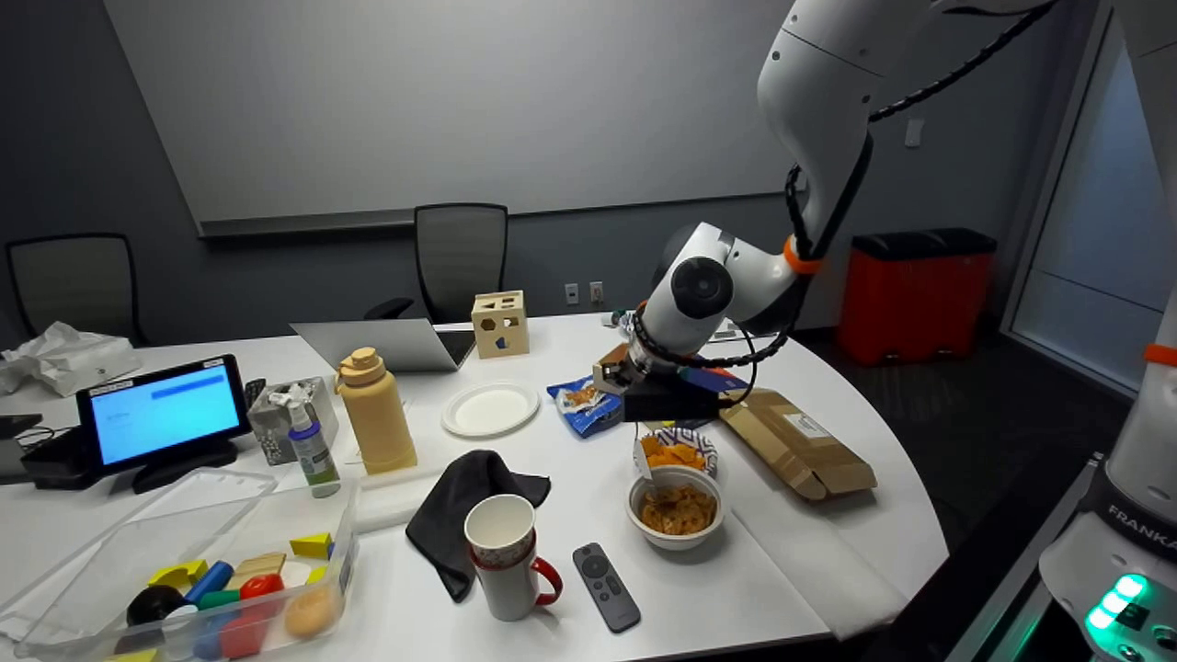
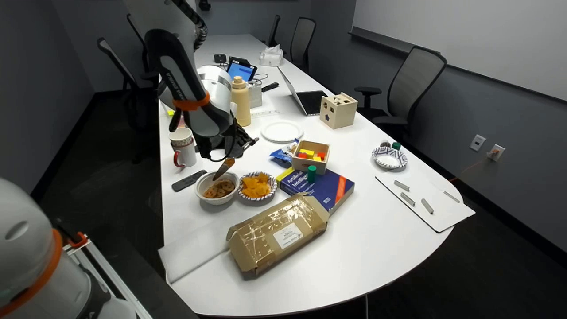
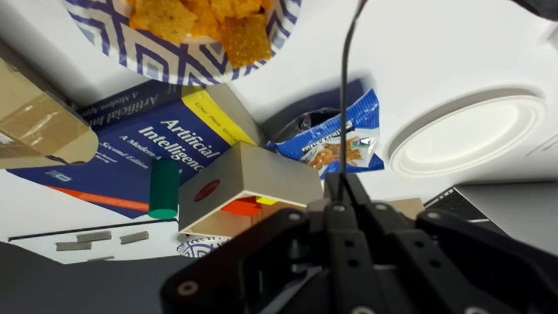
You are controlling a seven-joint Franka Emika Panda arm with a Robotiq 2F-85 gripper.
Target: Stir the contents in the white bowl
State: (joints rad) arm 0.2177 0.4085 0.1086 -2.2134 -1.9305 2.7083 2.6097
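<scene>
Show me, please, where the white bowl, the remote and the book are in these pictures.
White bowl point(image 1: 676, 542): in an exterior view, on the near side of its wall.
Remote point(image 1: 607, 588): in an exterior view, on the middle of its top face.
Book point(image 3: 135, 150): in the wrist view, on its blue cover.

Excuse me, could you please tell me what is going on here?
The robot's gripper is closed on the thin handle of a utensil, apparently to stir the contents of the white bowl. The utensil's head is close to that bowl's rim, but its tip does not appear to be in the contents; whether it touches the bowl, I cannot tell. A patterned bowl of orange chips sits beside the white one.
</scene>
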